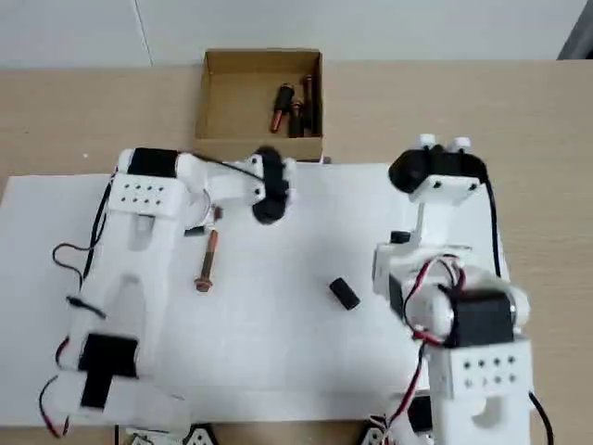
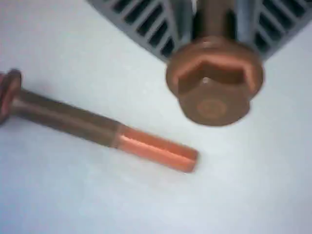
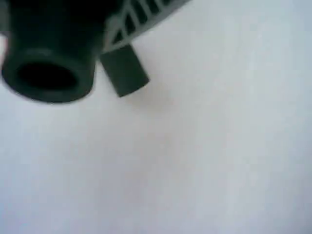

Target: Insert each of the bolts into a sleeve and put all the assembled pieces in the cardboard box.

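My left gripper (image 2: 214, 19) is shut on a copper bolt (image 2: 213, 80), whose hex head faces the camera. A second copper bolt (image 2: 97, 130) lies flat on the white paper just beside it; in the high view that bolt (image 1: 208, 261) lies next to the left arm. My right gripper (image 1: 400, 239) is shut on a black sleeve (image 3: 48, 53) with its open end showing. Another black sleeve (image 3: 124, 71) lies loose on the paper close by, at the sheet's middle (image 1: 344, 293). The cardboard box (image 1: 222, 93) stands at the back and holds several assembled pieces (image 1: 296, 108).
The white paper sheet (image 1: 278, 352) covers the wooden table in front of the box. The left arm's body (image 1: 139, 241) lies along the sheet's left side and the right arm's body (image 1: 463, 315) along its right. Wires hang beside both bases.
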`<action>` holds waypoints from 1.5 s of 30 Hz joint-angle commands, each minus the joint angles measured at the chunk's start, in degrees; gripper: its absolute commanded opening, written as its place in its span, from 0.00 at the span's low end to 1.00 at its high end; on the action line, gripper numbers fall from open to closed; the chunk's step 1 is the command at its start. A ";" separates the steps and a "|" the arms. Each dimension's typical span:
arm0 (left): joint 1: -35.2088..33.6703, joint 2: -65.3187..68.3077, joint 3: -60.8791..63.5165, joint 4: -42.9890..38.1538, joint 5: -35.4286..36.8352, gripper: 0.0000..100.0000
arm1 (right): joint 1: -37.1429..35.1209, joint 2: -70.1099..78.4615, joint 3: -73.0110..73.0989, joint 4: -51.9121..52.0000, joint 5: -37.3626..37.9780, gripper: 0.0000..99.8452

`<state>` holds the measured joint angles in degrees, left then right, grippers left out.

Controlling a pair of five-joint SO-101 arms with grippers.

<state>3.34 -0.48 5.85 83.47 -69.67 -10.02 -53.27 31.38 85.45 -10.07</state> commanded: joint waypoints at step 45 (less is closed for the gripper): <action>16.79 -89.49 65.01 -45.36 104.62 0.01 | -21.05 -42.24 43.69 -27.74 9.85 0.00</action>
<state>18.37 -85.05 70.11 39.78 33.36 -28.75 -95.03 74.99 60.48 -1.01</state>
